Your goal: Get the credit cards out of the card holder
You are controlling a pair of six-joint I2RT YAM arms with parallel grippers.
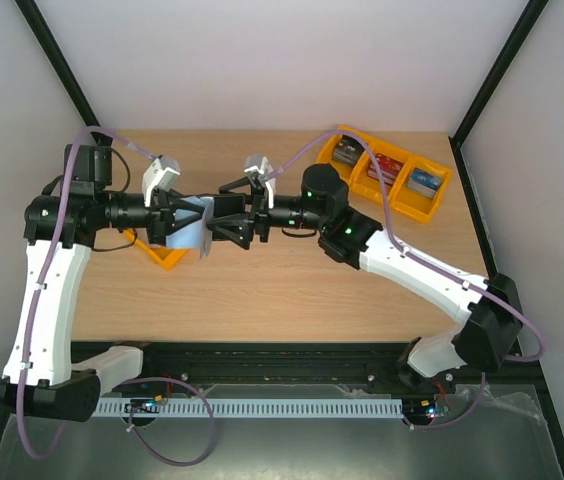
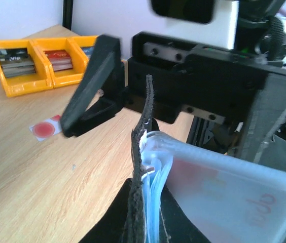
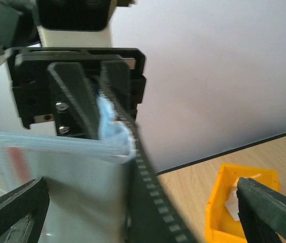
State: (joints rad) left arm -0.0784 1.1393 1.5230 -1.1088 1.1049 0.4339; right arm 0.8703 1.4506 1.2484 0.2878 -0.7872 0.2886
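Card holder up off the table, left of centre, between the two wrists. Clamped at one end by left gripper, fingers all but closed on it. Black cover edge-on and upright in the left wrist view, clear pockets fanned open beside it. One credit card, pale with red on it, showing through the outermost pocket. Second credit card loose and flat on the wood, between holder and yellow tray at the far right. Card stacks in that tray's bins. Right gripper facing the holder, fingers spread wide, gripping nothing. Smaller yellow tray below the left gripper.
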